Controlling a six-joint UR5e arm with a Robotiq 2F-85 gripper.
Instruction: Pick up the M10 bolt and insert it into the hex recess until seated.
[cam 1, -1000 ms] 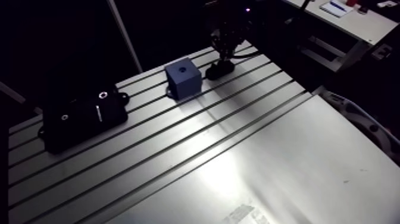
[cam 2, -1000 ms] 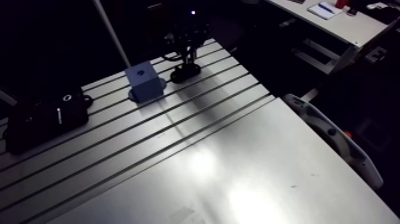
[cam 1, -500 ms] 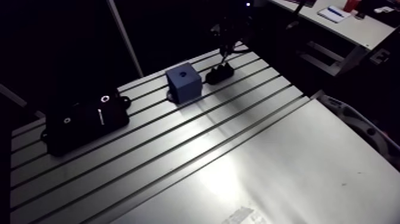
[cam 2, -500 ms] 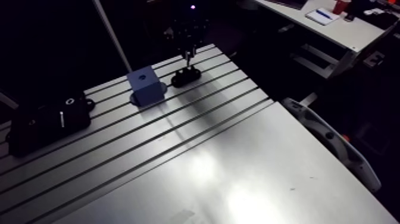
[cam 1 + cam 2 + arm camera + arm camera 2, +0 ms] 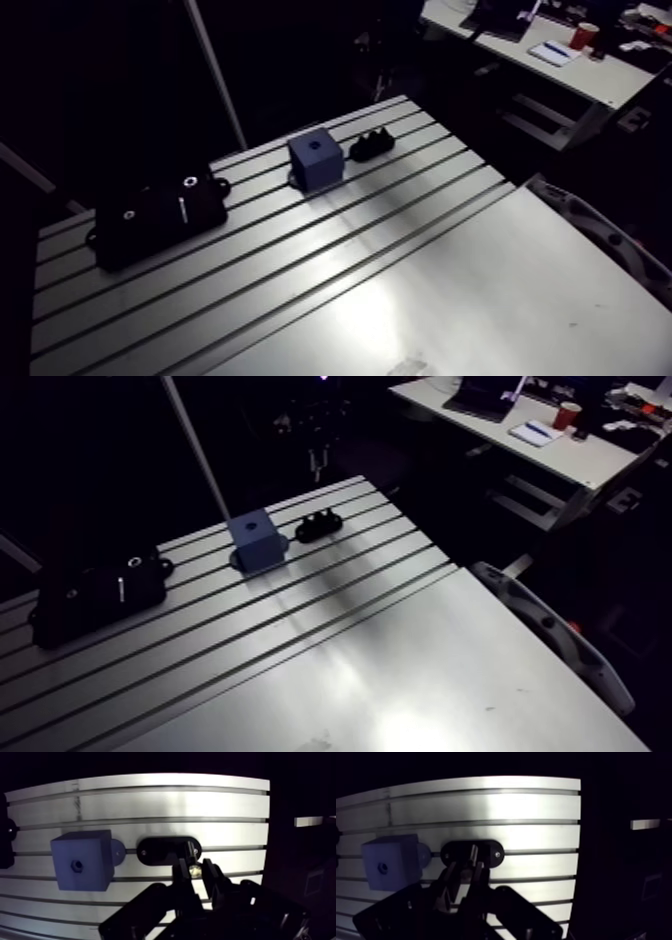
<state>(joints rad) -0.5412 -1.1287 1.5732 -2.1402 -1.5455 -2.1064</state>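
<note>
In the wrist view my gripper (image 5: pixel 195 869) is shut on the M10 bolt (image 5: pixel 192 857). The bolt's shiny end shows between the fingers, and its shank points down toward the table. Directly below it lies a black oval holder (image 5: pixel 160 850) with small holes. Beside the holder stands the blue cube (image 5: pixel 80 864), with its dark recess (image 5: pixel 77 864) in the top face. In the arm view the gripper (image 5: pixel 317 456) hangs high above the table's far edge, past the holder (image 5: pixel 319 525) and the cube (image 5: pixel 256 539).
A black box (image 5: pixel 160 212) with white markings sits at the table's left side, well away from the cube. A smooth metal plate (image 5: pixel 480 300) covers the near part of the slotted table. A white curved casing (image 5: pixel 560 626) stands off the right edge.
The gripper has risen from the black holder with the bolt and now hangs well above it. The arm camera has shifted too, so the cube and holder sit lower in view.
</note>
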